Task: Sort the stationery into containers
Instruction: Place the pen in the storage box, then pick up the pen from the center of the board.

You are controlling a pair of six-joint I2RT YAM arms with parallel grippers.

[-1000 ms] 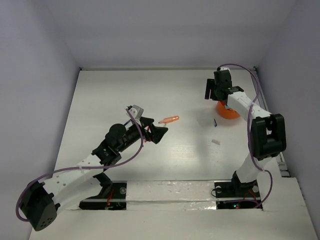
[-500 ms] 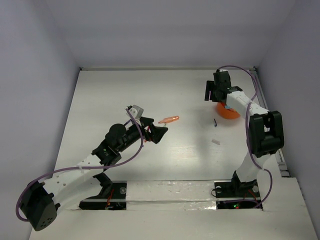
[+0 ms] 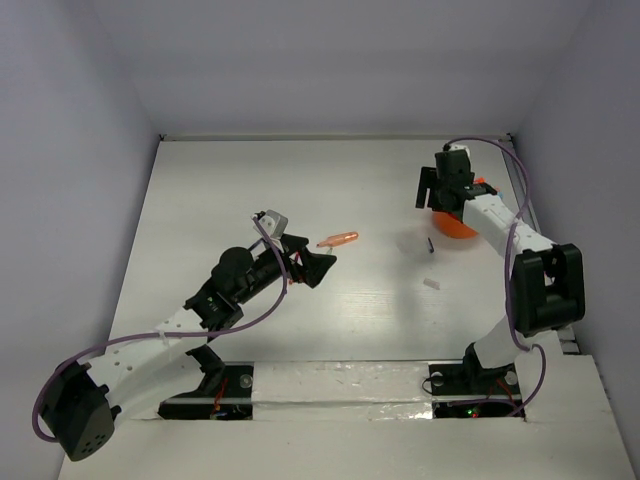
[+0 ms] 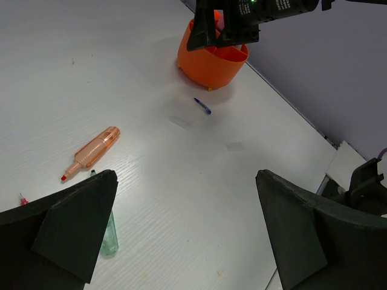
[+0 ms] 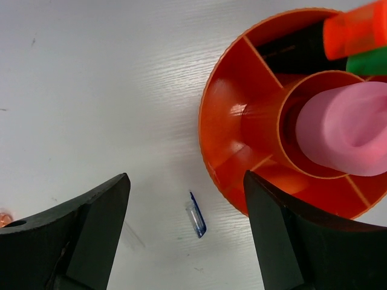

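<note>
Right end effector (image 5: 186,181) — jaws apart — hangs by orange holder (image 5: 208,130).

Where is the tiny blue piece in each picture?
Top external: the tiny blue piece lies right of centre, just left of the orange holder.
Left wrist: upper middle, just below the holder.
Right wrist: bottom middle, left of the holder.
Shared landmark: the orange holder.
</note>
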